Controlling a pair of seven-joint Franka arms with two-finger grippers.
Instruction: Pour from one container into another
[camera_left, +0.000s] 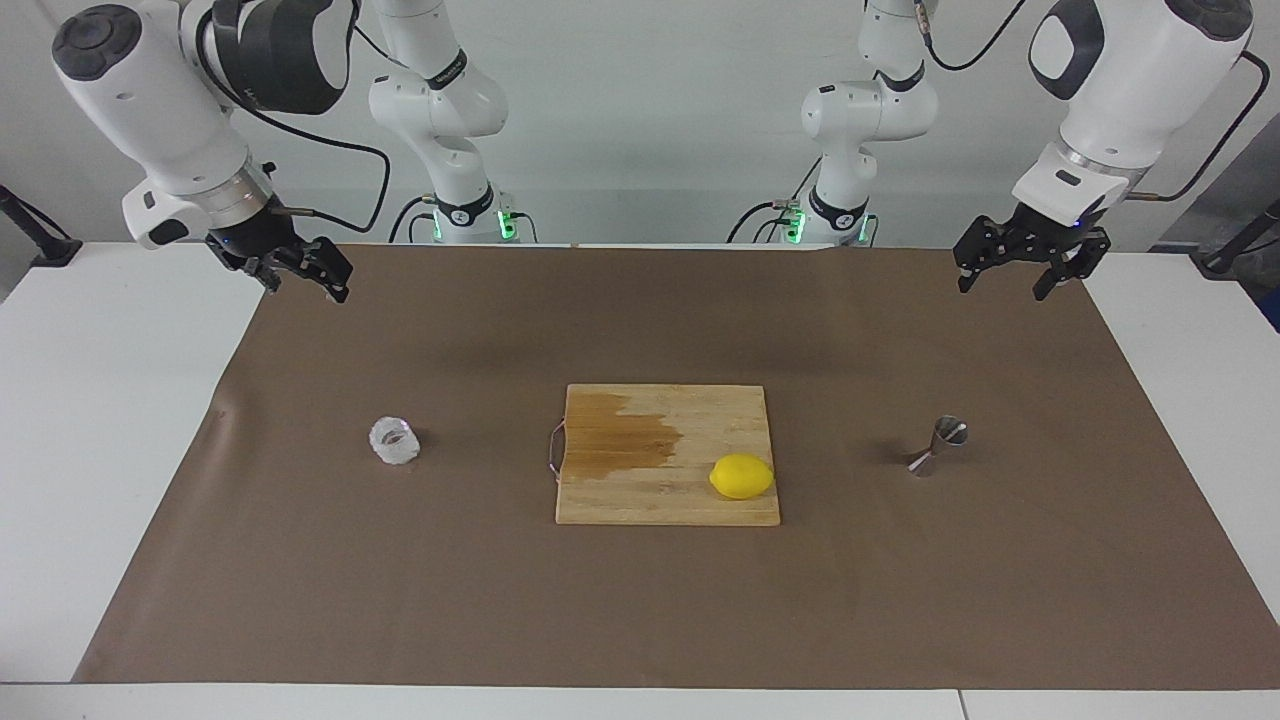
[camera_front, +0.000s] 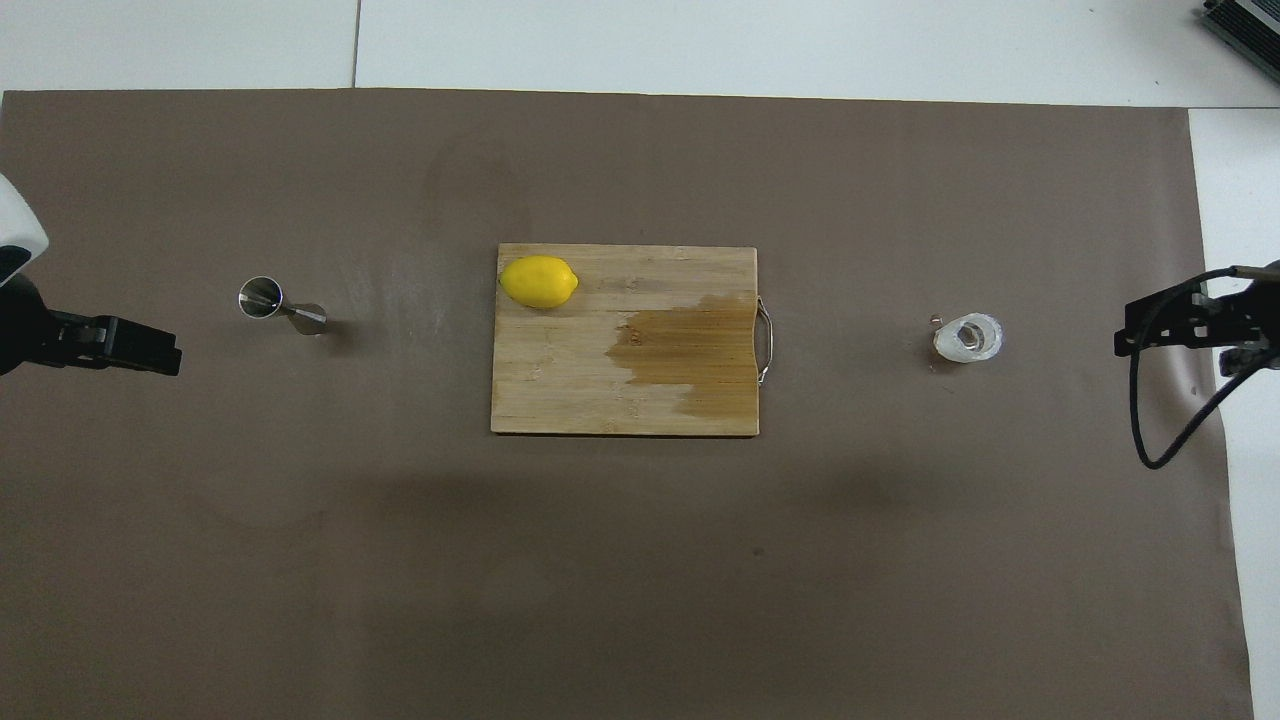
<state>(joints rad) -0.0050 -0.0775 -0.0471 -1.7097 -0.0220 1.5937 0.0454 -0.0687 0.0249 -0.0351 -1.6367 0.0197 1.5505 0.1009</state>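
A: Brown paper covers the white table (camera_left: 120, 420). Facing view first: faceted glass cup (camera_left: 394, 441) at centre left, steel jigger (camera_left: 938, 445) at centre right, both upright on the paper. Cutting board (camera_left: 668, 455) between them, damp patch on it, lemon (camera_left: 742, 476) near its lower right corner.

B: Grippers?

A: Right gripper (camera_left: 300, 272) hangs upper left, left gripper (camera_left: 1012, 268) upper right. Both spread wide, both empty, well apart from either vessel.

B: Overhead view?

A: Sides swapped. Jigger (camera_front: 280, 306) centre left, cup (camera_front: 968, 337) centre right, lemon (camera_front: 539, 282) on the board's (camera_front: 560, 390) upper left corner. Left gripper (camera_front: 140, 346) at the left edge, right gripper (camera_front: 1150, 322) at the right edge.

B: Advice?

A: Nothing grasped yet. I'd bring the right gripper down square over the cup, grip its walls low, lift level; the jigger's mouth is narrow, so pour slowly, steadying it with the left.
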